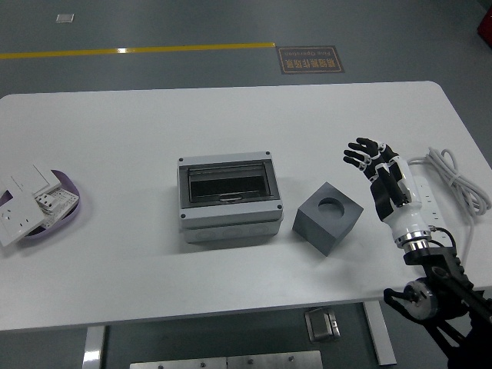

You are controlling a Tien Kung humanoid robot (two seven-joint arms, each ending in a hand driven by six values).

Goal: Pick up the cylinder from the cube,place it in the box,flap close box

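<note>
At the right side of the white table [231, 115], the right hand [387, 187] hovers at about 2 o'clock from the grey cube [328, 217]. It is near the cube but not touching it. Its fingers [358, 154] are about half open and hold nothing, and the palm is tilted toward the cube, a pose that would suit either reaching in or drawing clear. The left arm is out of view.

The cube lies at roughly 4 o'clock from the grey box [228, 196] and just beside it, turned corner-on to the near edge. The round recess [332, 206] in its top shows only a dark disc, so I cannot tell whether the cylinder sits flush in it or the hole is bare. No cylinder stands anywhere else in sight. The box's smoky clear flap [227, 183] lies down over the opening, and what is under it is too dark to read. So the scene fits a cylinder waiting in the cube or one already shut inside.

At 3 o'clock on the table, under the forearm, a white power strip [427, 194] trails a coiled cable [463, 181] (a snag risk for the wrist, I judge). At 9 o'clock a purple dish [68, 217] holds white switch plates [27, 198]. Beyond is grey floor with a yellow line [138, 51] and a floor sign [310, 58].
</note>
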